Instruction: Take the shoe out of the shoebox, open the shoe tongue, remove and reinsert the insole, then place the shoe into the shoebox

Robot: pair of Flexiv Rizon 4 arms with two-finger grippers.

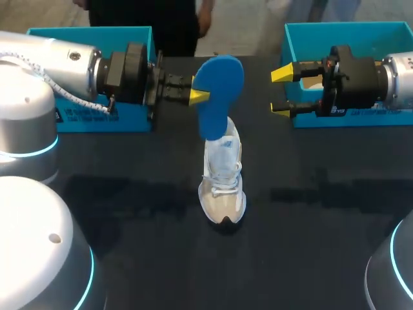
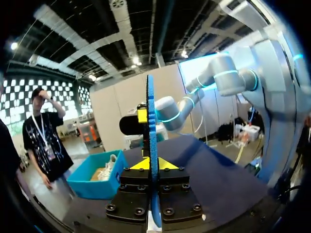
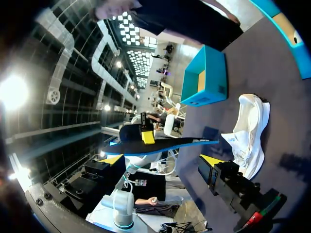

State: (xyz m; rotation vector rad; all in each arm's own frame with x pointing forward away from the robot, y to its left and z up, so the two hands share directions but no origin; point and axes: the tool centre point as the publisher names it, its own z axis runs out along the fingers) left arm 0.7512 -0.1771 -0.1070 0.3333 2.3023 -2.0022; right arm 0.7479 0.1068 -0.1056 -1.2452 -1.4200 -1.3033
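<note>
Left gripper [image 1: 199, 97] clamps flat blue foam insole [image 1: 218, 87] above white lace-up sneaker [image 1: 222, 187]. Right gripper [image 1: 281, 92] wide, empty. Removal looks done; reinsertion and boxing remain.

2 silver arms [image 1: 64, 58], cyan-ringed joints [image 1: 19, 116], black wrists [image 1: 132, 71], yellow-tipped jaws.

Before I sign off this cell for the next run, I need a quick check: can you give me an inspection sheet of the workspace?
Surface: black table, no damage seen.
Job's things: white shoe upright mid-table; blue insole raised over its opening; left shoebox and right shoebox at the far edge.
Clutter: nothing seen.
Grippers: left gripper shut on the insole; right gripper open, apart from the insole.
Cables: white coiled cable along the left arm.
Surroundings: nothing seen reaching over the table.
</note>
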